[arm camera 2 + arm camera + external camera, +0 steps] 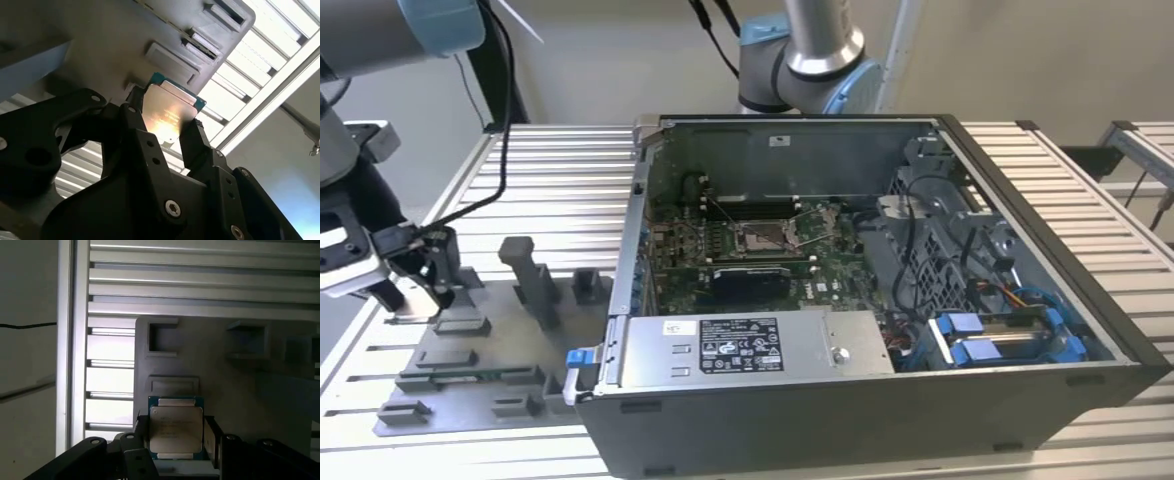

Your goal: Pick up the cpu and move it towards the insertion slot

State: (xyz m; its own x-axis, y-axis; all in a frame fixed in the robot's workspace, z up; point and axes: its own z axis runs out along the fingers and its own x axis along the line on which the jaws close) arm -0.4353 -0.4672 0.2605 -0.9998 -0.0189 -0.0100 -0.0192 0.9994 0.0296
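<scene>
Jaws clamped on opposite edges of the cpu (176, 427); grey tray (240, 385) below.

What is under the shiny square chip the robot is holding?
The grey tray lies under the cpu, which the gripper clamps. The patch of tray straight beneath the cpu is covered, so it cannot be seen.

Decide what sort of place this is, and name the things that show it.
Probably a robotics lab or computer-assembly test bench: an open computer case sits on a slatted metal table beside a grey tray, and a robot gripper holds the cpu.
</scene>
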